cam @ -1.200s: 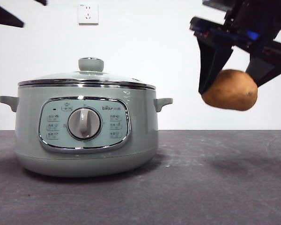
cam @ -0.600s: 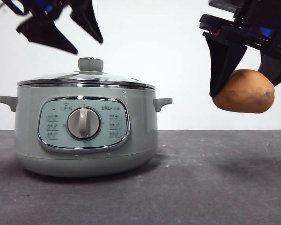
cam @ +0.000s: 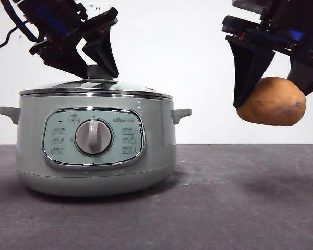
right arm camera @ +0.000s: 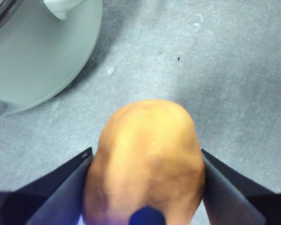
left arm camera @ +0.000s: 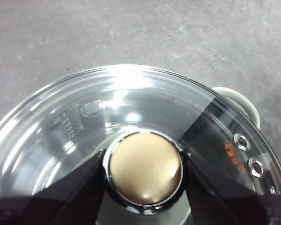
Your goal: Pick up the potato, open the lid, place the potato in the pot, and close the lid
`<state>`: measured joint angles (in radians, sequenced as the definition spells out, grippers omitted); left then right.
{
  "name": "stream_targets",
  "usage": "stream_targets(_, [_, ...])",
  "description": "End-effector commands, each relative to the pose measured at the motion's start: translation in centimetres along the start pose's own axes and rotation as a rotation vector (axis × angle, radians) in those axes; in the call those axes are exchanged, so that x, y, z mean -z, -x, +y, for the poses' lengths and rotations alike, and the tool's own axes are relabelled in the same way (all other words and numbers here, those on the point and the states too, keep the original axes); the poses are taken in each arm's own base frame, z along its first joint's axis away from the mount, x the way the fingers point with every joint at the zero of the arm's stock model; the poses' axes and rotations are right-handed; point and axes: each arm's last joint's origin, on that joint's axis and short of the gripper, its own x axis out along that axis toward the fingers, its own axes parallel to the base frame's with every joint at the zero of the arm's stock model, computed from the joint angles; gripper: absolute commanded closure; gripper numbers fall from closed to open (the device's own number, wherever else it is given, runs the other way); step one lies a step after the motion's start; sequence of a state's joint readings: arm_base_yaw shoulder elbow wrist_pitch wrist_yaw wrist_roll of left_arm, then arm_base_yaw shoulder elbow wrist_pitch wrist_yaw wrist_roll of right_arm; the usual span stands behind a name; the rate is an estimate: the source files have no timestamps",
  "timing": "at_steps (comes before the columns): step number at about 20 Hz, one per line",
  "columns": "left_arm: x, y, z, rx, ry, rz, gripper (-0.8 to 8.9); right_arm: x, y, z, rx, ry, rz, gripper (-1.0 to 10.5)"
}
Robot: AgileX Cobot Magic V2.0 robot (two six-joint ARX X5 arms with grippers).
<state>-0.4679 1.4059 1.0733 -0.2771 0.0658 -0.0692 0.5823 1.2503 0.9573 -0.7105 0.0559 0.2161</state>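
The pale sage-green pot point(cam: 94, 156) stands on the left of the table, with the glass lid point(cam: 68, 86) closed on it. My left gripper point(cam: 100, 73) is down at the lid's knob point(left arm camera: 144, 168), shut on it, one jaw on each side. The lid's glass point(left arm camera: 84, 122) and a pot handle point(left arm camera: 239, 101) show in the left wrist view. My right gripper point(cam: 271, 99) is shut on the orange-brown potato point(cam: 274, 104) and holds it in the air to the right of the pot. The right wrist view shows the potato point(right arm camera: 147, 154) between the jaws and the pot's side point(right arm camera: 33, 56).
The dark grey table point(cam: 224, 198) spreads in front of and to the right of the pot. A white wall stands behind, with a socket point(cam: 96, 7) mostly hidden by the left arm. The control panel and grey dial point(cam: 94, 137) face the front view.
My left gripper has come in from the upper left and dropped to grip the lid's knob. My right gripper moved slightly right with the potato, then held still.
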Motion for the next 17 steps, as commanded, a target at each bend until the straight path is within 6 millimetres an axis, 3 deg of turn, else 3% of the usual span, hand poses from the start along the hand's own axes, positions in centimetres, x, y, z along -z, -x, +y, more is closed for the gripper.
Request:
stream_targets(1, [0.3,-0.2,0.1,-0.010,-0.016,0.023,8.21,0.0,0.0,0.0,0.002,0.004,-0.004,9.5])
stream_targets(4, [-0.1,0.5,0.1,-0.011,-0.018,-0.010,8.21,-0.3,0.2,0.1,-0.006,0.002,-0.037,9.5])
stream_targets(7, [-1.1,3.3,-0.2,-0.010,-0.023,-0.101,8.21,-1.1,0.9,0.2,-0.033,-0.001,-0.115,9.5])
stream_targets(12, [-2.2,11.6,-0.8,-0.007,-0.039,-0.331,8.21,-3.8,3.4,1.1,-0.188,0.026,-0.233,9.5])
stream_targets(17, [-0.5,20.5,-0.9,-0.134,-0.046,-0.515,8.21,-7.6,5.1,3.6,-0.290,0.115,-0.323,9.6])
